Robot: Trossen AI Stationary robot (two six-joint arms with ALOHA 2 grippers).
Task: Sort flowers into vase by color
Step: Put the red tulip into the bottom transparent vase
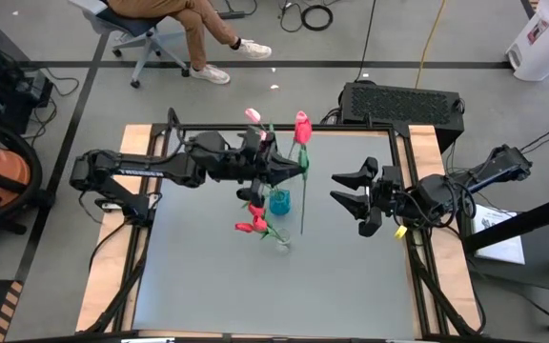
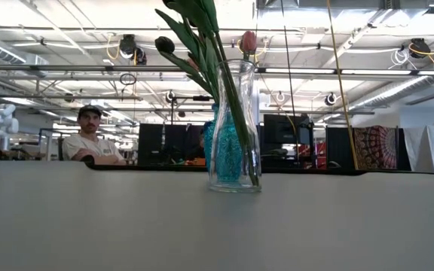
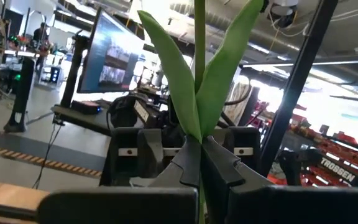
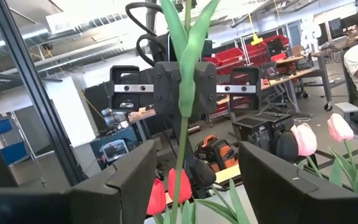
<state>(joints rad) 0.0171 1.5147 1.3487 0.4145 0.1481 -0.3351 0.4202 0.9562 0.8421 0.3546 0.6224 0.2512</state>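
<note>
My left gripper (image 1: 300, 168) reaches over the table's middle from the left and is shut on a tulip with a pink-red head (image 1: 302, 127) and a long green stem (image 1: 302, 214). Just near it stand a blue vase (image 1: 279, 202) and a clear glass vase (image 1: 282, 245). Red tulips (image 1: 249, 227) lean out of the clear vase, and a pink head (image 1: 253, 115) shows above the blue one. In the low view green stems stand in the clear vase (image 2: 236, 177). My right gripper (image 1: 336, 191) waits open to the right, its fingers pointing at the held tulip (image 4: 184, 93). My left gripper pinches the tulip's stem (image 3: 199, 142) between its two fingers, just below where the two leaves (image 3: 173, 68) branch off. The fingers come level from the table's left and lie across the stem. The tulip stands roughly upright, lifted clear, with its head above the fingers.
A black box (image 1: 403, 100) sits beyond the far edge, and wooden rails (image 1: 132, 238) run along the table's sides. A person sits past the far left corner (image 1: 189, 19), and the same person (image 2: 89, 139) shows beyond the table in the low view. Grey tabletop (image 1: 255, 295) lies toward the near edge.
</note>
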